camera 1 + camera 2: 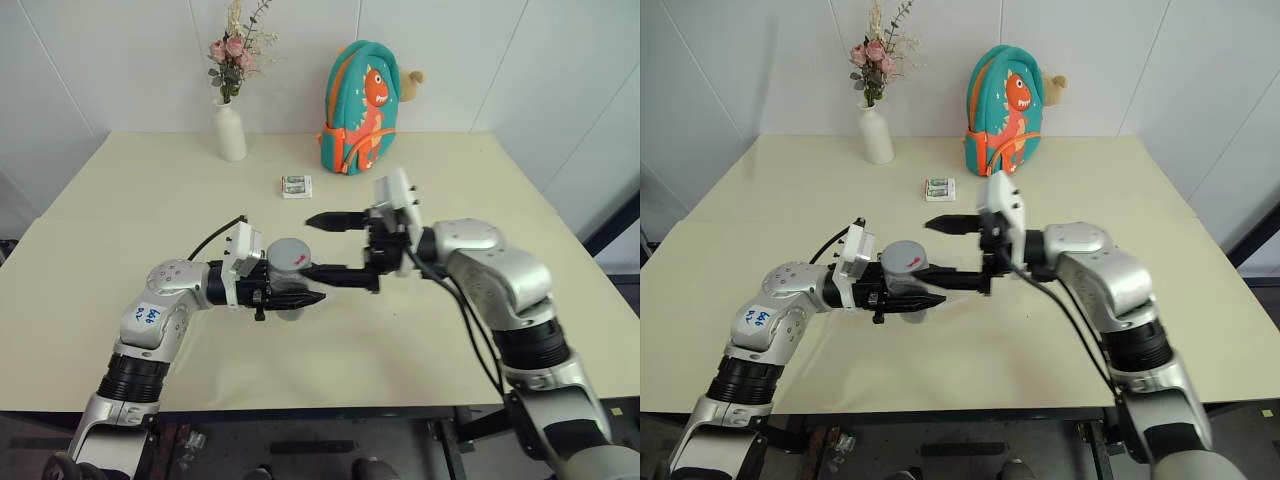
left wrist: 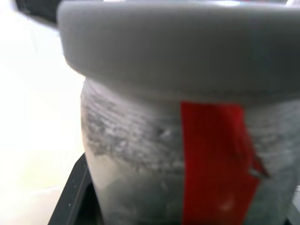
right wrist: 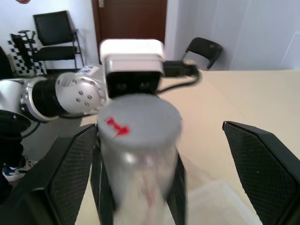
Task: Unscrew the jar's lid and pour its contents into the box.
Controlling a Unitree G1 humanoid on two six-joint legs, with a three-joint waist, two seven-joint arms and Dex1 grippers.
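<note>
My left gripper [image 1: 296,291] is shut on the silvery-grey jar [image 1: 287,290] and holds it upright a little above the table. The grey lid [image 1: 290,254] sits on the jar, with a small red mark on top. The left wrist view has the jar's wall [image 2: 136,159] close up, with a red strip [image 2: 215,159] under the lid's rim [image 2: 178,47]. My right gripper [image 1: 306,246] is open, level and pointing at the lid from the right. One finger is behind the lid and one in front, neither touching. The clear box [image 3: 220,204] lies below the jar. The contents are hidden.
A white vase with flowers [image 1: 230,128] and a teal dinosaur backpack [image 1: 360,108] stand at the table's far edge. A small white-and-green packet [image 1: 296,186] lies in front of them. The beige table [image 1: 120,200] stretches wide on both sides.
</note>
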